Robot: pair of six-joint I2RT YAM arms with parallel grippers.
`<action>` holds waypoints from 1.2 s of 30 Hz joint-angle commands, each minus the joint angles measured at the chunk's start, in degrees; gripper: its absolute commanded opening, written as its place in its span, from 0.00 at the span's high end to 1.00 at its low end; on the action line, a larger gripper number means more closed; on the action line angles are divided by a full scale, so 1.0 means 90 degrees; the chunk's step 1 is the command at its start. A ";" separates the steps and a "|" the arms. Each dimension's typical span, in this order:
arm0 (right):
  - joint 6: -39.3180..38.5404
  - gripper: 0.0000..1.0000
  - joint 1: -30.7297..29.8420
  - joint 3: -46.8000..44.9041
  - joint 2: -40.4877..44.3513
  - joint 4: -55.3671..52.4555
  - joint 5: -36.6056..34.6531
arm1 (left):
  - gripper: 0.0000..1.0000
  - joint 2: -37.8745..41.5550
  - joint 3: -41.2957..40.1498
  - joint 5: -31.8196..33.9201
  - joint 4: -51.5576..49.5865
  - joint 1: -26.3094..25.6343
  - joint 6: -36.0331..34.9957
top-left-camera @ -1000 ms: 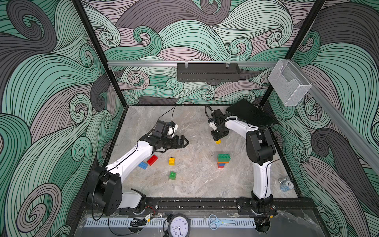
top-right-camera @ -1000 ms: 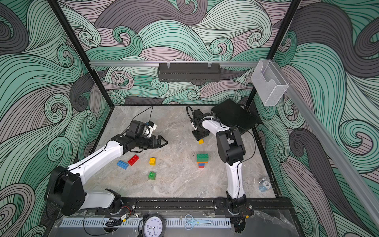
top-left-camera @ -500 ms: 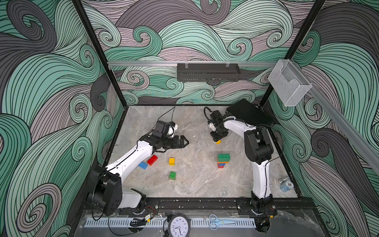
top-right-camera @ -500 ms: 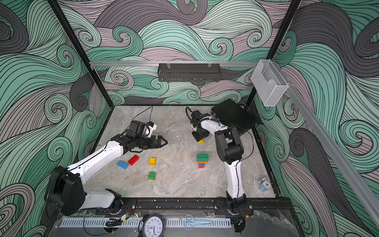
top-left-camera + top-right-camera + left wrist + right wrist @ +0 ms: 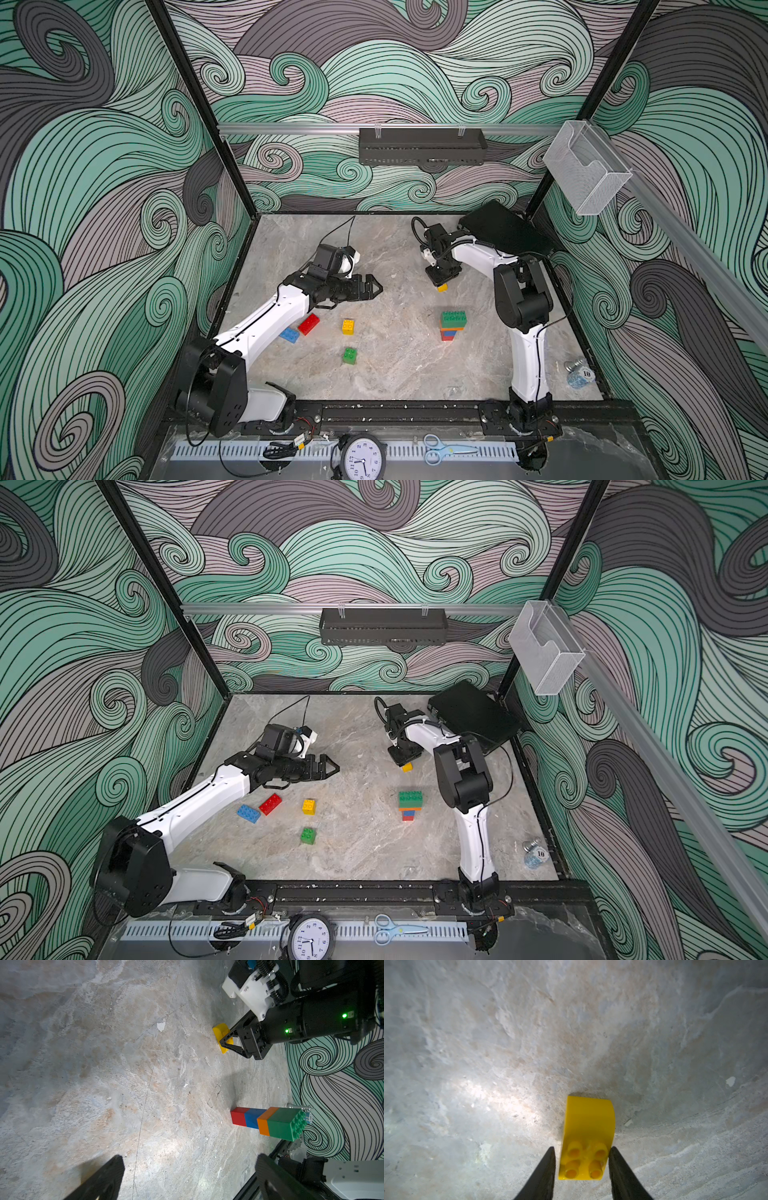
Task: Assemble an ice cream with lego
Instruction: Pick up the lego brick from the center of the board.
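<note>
On the right gripper (image 5: 581, 1150), the jaws flank the studded end of the yellow round-topped brick (image 5: 588, 1118), nearly closed; whether they pinch yet, I cannot tell. The brick is likely light, stiff and slick, so grip its flat sides. It rests on the bench (image 5: 395, 374) near the brick stack (image 5: 452, 326). The left gripper (image 5: 371, 286) gapes empty.

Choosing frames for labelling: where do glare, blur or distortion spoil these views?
Right wrist view: a bright glare patch on the table beside the yellow brick, surface bowed by the lens, right fingers black silhouettes. Left wrist view: similar glare on the table, left fingers soft. Both top views: even light, sharp, faint shadows.
</note>
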State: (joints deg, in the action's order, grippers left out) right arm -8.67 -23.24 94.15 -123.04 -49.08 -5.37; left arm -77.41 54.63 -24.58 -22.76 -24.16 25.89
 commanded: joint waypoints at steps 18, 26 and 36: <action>0.0039 0.63 -0.0054 0.0184 -0.0128 -0.0224 -0.0101 | 0.01 0.0197 0.0048 0.0114 -0.0092 -0.0009 -0.0097; -0.0043 0.65 -0.0048 0.0157 0.0109 -0.0343 0.0041 | 0.01 0.0231 0.0046 0.0123 -0.0115 -0.0001 -0.0110; -0.0325 0.72 -0.0054 -0.0384 0.1606 -0.0523 0.0428 | 0.01 0.0218 0.0068 0.0084 -0.0103 -0.0001 -0.0101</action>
State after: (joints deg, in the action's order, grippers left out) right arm -9.26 -23.31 91.79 -113.47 -51.83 -3.66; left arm -76.49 54.63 -24.21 -22.87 -24.16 25.91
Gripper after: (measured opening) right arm 0.339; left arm 0.986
